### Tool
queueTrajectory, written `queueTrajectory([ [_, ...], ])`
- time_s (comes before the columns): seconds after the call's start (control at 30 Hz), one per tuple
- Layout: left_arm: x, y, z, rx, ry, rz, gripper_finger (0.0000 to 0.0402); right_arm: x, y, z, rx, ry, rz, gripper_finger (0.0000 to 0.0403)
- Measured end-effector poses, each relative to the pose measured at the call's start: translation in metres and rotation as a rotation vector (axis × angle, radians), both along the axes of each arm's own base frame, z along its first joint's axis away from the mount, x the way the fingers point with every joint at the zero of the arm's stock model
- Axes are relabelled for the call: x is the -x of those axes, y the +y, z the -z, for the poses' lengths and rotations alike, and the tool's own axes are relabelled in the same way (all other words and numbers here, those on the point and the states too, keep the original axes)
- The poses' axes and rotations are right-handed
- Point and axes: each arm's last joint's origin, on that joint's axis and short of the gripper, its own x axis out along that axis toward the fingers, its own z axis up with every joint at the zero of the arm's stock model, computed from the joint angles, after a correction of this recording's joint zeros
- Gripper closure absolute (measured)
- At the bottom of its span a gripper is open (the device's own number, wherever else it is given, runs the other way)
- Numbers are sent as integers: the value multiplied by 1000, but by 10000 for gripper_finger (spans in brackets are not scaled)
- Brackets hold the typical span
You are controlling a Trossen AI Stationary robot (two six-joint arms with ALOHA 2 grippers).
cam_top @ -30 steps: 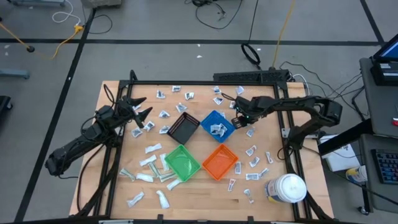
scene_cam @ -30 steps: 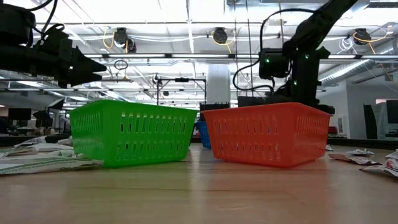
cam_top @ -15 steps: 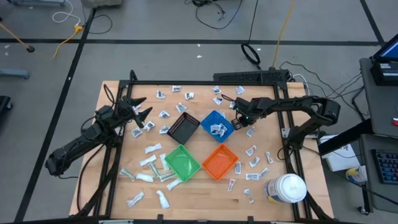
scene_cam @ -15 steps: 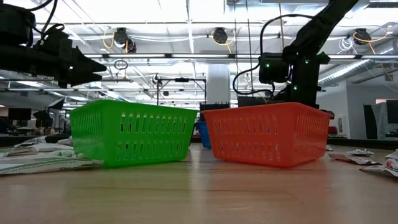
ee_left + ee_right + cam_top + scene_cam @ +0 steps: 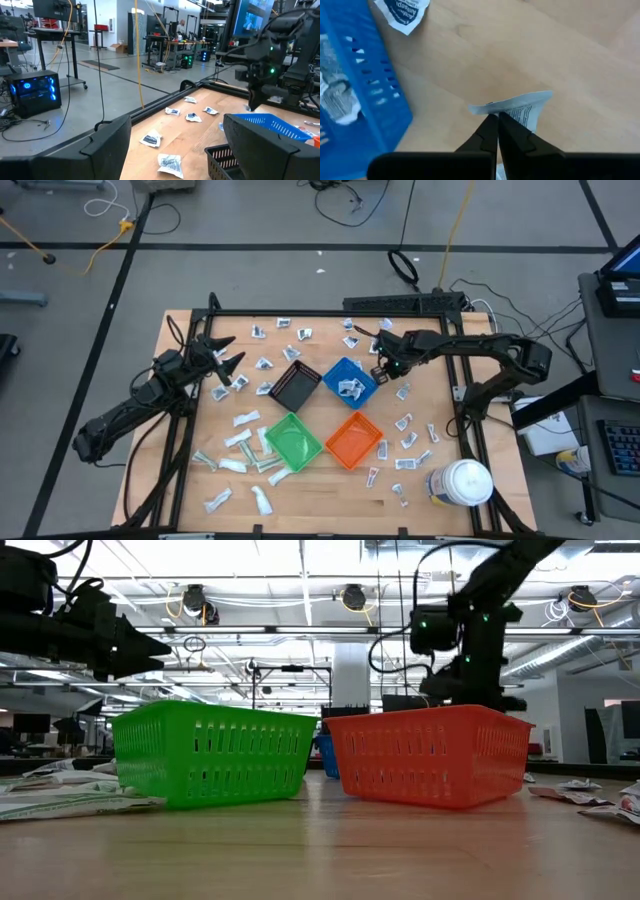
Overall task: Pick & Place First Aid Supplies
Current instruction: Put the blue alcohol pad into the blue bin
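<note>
On the wooden table (image 5: 440, 435), packets mostly lie unsorted; the right gripper (image 5: 498, 120), at the blue bin's (image 5: 349, 380) three o'clock, pinches one packet (image 5: 525, 107).

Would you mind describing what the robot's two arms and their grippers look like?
Both arms are dark, nearly black, built of slim jointed segments with black cables running along them. The left gripper ends in two pointed dark fingers, which look broad and flat-faced in its own wrist view. The right gripper has narrow black fingers tapering to thin tips. Small green indicator lights glow on the right arm's wrist housing.
</note>
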Motion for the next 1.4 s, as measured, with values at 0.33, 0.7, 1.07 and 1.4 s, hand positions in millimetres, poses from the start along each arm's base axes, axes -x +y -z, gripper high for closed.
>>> queueTrajectory([
  [0.33, 0, 0, 0, 0, 0, -1, 78, -12, -8, -49, 56, 17, -15, 402],
  [0.7, 0, 0, 0, 0, -1, -1, 78, -56, -1, -70, 38, -26, -97, 403],
  [1.07, 0, 0, 0, 0, 0, -1, 78, -107, 20, -95, 45, -72, -266, 403],
  [1.4, 0, 0, 0, 0, 0, -1, 78, -121, 38, -51, 20, 19, -359, 403],
])
